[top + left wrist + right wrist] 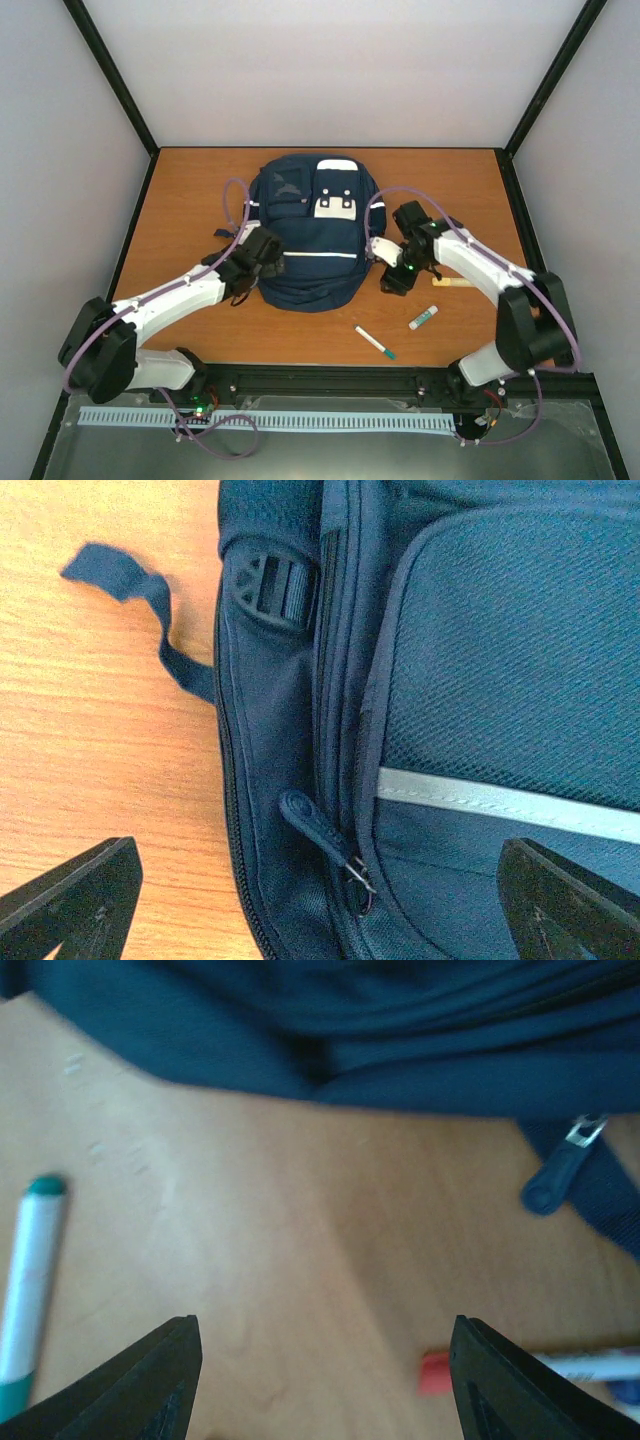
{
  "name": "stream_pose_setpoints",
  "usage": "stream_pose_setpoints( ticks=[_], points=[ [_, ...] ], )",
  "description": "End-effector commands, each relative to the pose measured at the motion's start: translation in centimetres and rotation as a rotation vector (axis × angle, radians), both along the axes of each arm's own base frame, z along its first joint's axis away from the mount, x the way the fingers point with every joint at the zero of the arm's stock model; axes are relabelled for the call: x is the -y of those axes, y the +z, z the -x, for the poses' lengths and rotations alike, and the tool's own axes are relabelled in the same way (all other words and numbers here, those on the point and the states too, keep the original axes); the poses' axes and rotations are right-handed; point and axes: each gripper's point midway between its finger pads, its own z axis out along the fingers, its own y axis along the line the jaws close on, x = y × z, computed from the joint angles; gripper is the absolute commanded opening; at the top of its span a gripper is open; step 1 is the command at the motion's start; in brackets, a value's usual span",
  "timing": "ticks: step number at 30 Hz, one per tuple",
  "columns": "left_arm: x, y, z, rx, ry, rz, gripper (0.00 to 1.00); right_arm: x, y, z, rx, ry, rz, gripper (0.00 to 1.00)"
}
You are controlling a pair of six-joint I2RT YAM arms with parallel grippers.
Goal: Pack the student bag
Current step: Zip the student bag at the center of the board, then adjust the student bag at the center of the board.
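Note:
The student bag (pixel 305 235), navy with white stripes, lies flat in the middle of the table. My left gripper (pixel 262 252) hovers over its left side. In the left wrist view the left gripper (pixel 320 910) stands open, with a dark zipper pull (pixel 315 825) on the bag (pixel 500 660) between its fingers and untouched. My right gripper (pixel 392 278) is just off the bag's right lower edge. In the right wrist view the right gripper (pixel 325 1380) is open over bare table. The bag (pixel 350 1040) lies ahead of it, with another zipper pull (pixel 555 1175).
On the table (pixel 180 200) near the front lie a white pen with a green cap (pixel 375 342) and a short white glue stick. A wooden ruler (pixel 452 283) lies under my right arm. The right wrist view has the pen (pixel 30 1280) at left and a red-ended marker (pixel 440 1372) at right.

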Motion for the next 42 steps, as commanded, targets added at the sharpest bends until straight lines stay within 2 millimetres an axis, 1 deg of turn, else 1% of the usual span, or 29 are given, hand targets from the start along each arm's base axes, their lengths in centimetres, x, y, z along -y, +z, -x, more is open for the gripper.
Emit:
stream_pose_setpoints(
  ticks=[1,5,8,11,13,17,19,22,24,28,30,32,34,36,37,39,42],
  points=[
    [2.2,-1.3,-0.1,-0.016,-0.063,0.187,1.0,-1.1,-1.3,-6.2,0.088,-0.075,0.044,0.68],
    [3.8,-3.2,0.7,-0.038,-0.125,0.276,0.96,-1.9,-2.9,-9.1,0.07,-0.088,0.08,0.64],
    [5.2,-3.8,1.4,-0.043,-0.19,0.344,0.93,-2.2,-3.9,-10.8,0.076,-0.086,0.107,0.64],
    [6.5,-4.0,2.3,-0.034,-0.258,0.38,0.92,-3.0,-4.3,-12.3,0.084,-0.077,0.1,0.64],
    [7.4,-4.4,2.9,-0.043,-0.288,0.389,0.9,-3.6,-4.8,-13.3,0.085,-0.074,0.099,0.64],
    [9.6,-5.3,4.1,-0.072,-0.356,0.383,0.86,-5.4,-5.2,-15.0,0.081,-0.071,0.089,0.64],
    [10.5,-5.6,4.6,-0.087,-0.373,0.387,0.85,-6.4,-5.0,-16.1,0.082,-0.075,0.065,0.65],
    [11.8,-6.2,5.4,-0.105,-0.402,0.4,0.82,-7.5,-4.9,-16.8,0.07,-0.08,0.045,0.65],
    [12.7,-6.5,6.0,-0.116,-0.421,0.404,0.81,-7.8,-5.0,-17.3,0.07,-0.087,0.038,0.65],
    [15.1,-7.2,7.6,-0.142,-0.476,0.385,0.77,-8.0,-5.3,-17.9,0.079,-0.097,0.039,0.65],
    [16.0,-7.4,8.0,-0.151,-0.495,0.364,0.76,-8.0,-5.3,-17.7,0.071,-0.102,0.033,0.65],
    [16.6,-7.2,8.2,-0.15,-0.506,0.352,0.76,-8.1,-4.9,-17.6,0.072,-0.111,0.023,0.65],
    [16.7,-6.9,8.2,-0.149,-0.508,0.345,0.75,-7.8,-4.3,-17.9,0.088,-0.129,0.02,0.67],
    [16.7,-6.4,8.3,-0.146,-0.514,0.34,0.75,-7.2,-3.2,-18.6,0.111,-0.161,0.015,0.7],
    [16.6,-6.1,8.3,-0.145,-0.517,0.331,0.75,-6.9,-2.1,-19.1,0.129,-0.182,0.009,0.72],
    [16.2,-5.3,8.2,-0.135,-0.518,0.311,0.75,-5.6,-0.4,-19.9,0.154,-0.231,0.003,0.75],
    [15.2,-3.7,8.3,-0.115,-0.514,0.286,0.75,-3.3,2.1,-20.1,0.179,-0.291,-0.006,0.78]
  ],
)
